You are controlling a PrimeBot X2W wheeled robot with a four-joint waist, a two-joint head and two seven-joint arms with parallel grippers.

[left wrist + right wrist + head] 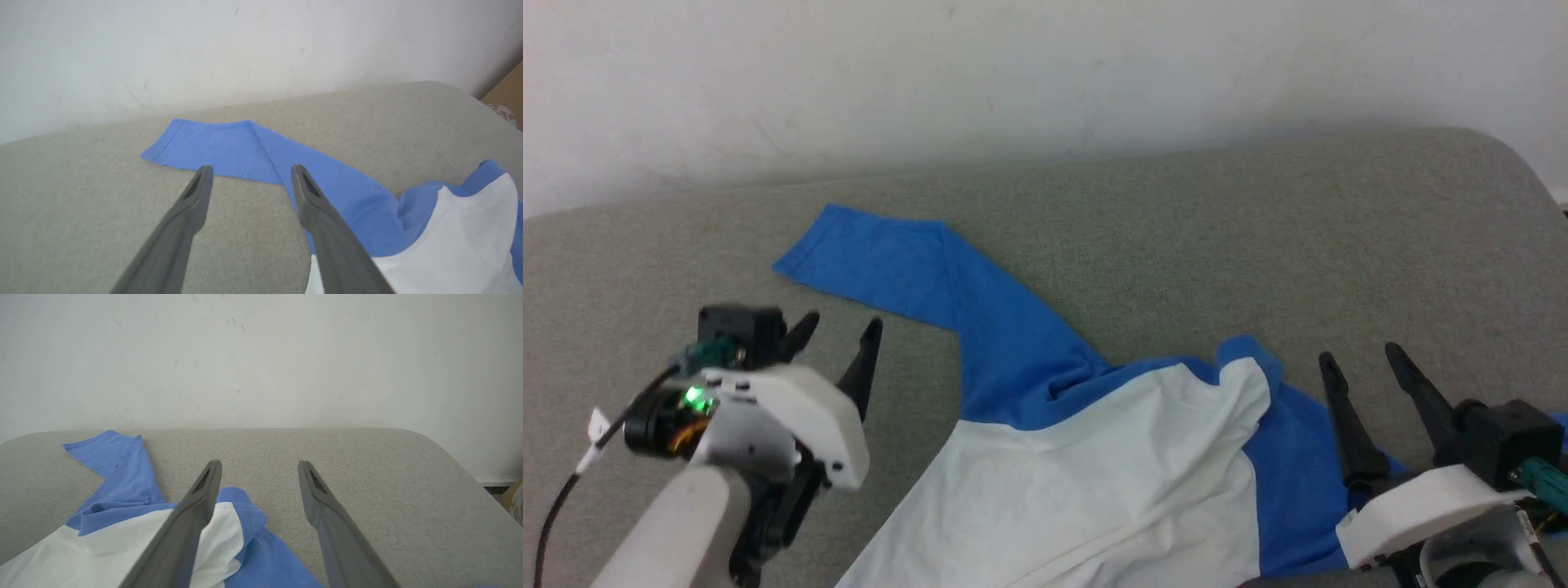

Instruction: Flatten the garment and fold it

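Note:
The garment (1094, 457) lies on a grey padded surface (1176, 229), white body toward me, one bright blue sleeve (882, 261) stretched flat toward the far left. Its neck area is bunched and folded over near the right shoulder (1241, 376). My left gripper (837, 336) hovers open just left of the sleeve, nothing between its fingers; the left wrist view shows the sleeve (220, 147) lying beyond the fingertips (204, 175). My right gripper (1360, 358) stands open at the garment's right edge, over blue cloth (253, 539), holding nothing.
A pale wall (1045, 73) rises right behind the padded surface's far edge. The surface rounds off at the far right corner (1503, 155). Bare grey padding spreads left of the sleeve and right of the garment. A brownish object (506, 94) shows past the right edge.

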